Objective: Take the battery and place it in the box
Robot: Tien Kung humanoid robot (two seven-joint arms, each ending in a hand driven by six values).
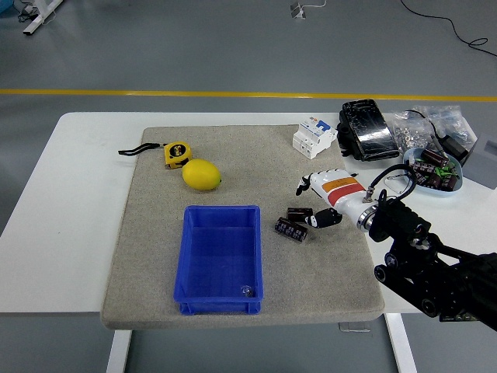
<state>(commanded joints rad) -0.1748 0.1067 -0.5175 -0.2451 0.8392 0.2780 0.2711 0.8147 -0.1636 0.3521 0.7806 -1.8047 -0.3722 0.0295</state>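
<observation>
The right hand point(322, 203), white-backed with an orange stripe and dark fingertips, reaches in from the lower right on a black jointed arm point(423, 268) and sits low over the grey felt mat point(155, 256), its fingers loosely spread and closed around nothing. Its thumb tip lies just beside, perhaps touching, the pair of small dark cylindrical capacitors point(293, 223); the view does not settle whether there is contact. Those capacitors lie on the mat immediately right of the blue rectangular plastic box point(220, 259), near its upper right corner and outside it. A tiny shiny object rests on the box floor near its front wall; what it is cannot be made out. Above the box, toward its left, lies a yellow lemon point(202, 174), and just beyond the lemon a yellow and black tape measure point(176, 154) with a black strap trailing left. Up and to the right of the box, at the mat's far edge, stands a white circuit breaker block point(314, 137), with a glossy black pouch point(367, 130) just to its right. Farther right of the box, on the bare white bench point(70, 202), clear plastic bags of small parts point(423, 124) lie beside a blue bowl point(458, 166) filled with dark cylindrical components.
</observation>
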